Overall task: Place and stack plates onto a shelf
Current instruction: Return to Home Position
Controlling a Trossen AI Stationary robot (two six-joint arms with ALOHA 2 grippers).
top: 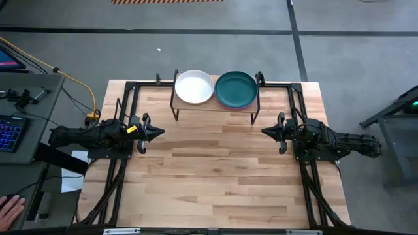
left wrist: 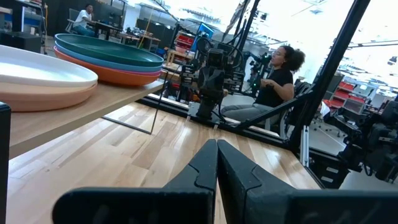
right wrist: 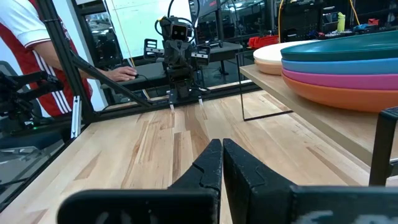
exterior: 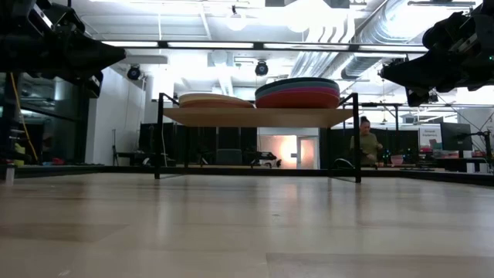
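The shelf [top: 215, 106] stands at the table's far edge and carries two stacks of plates. The left stack [exterior: 214, 100] shows a white plate [top: 194, 87] lying on a salmon pink one [left wrist: 43, 98]. The right stack [exterior: 298, 93] has the dark green plate [top: 236, 89] on top, with light blue, magenta and orange [right wrist: 348, 93] beneath it. My left gripper [top: 155, 132] hovers shut over the table's left side, pointing right. My right gripper [top: 266, 132] hovers shut over the right side, pointing left. Both are nearer than the shelf and hold nothing.
Bare wood tabletop [top: 215, 176] lies between and in front of the two arms. Black frame rails [top: 117, 189] run along both sides. A person's hand [top: 10, 209] rests by the left desk; a seated person [left wrist: 277, 81] is beyond the table's right side.
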